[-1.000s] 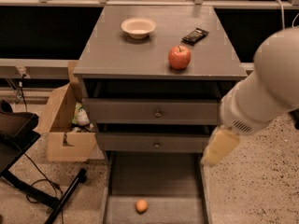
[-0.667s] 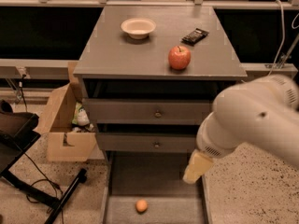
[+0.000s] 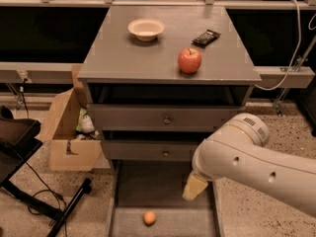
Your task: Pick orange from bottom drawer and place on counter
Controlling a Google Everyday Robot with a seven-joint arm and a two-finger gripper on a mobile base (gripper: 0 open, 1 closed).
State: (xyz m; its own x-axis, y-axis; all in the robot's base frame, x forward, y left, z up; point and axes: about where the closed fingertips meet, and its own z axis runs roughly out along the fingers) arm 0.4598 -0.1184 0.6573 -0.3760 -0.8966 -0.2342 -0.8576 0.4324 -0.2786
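Observation:
The small orange (image 3: pixel 149 217) lies on the floor of the open bottom drawer (image 3: pixel 153 186), near its front and slightly left of centre. My gripper (image 3: pixel 195 187) hangs from the white arm (image 3: pixel 256 164) that comes in from the right. It is above the drawer's right side, right of the orange and higher than it, and it is not touching the orange. The grey counter (image 3: pixel 148 56) tops the cabinet above the two closed knobbed drawers.
On the counter stand a red apple (image 3: pixel 189 60), a cream bowl (image 3: pixel 146 28) and a dark packet (image 3: pixel 206 37). A cardboard box (image 3: pixel 66 142) sits on the floor left of the cabinet. A black stand's legs (image 3: pixel 54 206) lie at lower left.
My arm has swung left and downward, bringing the gripper from beside the cabinet's right edge to over the open bottom drawer. The orange has not moved.

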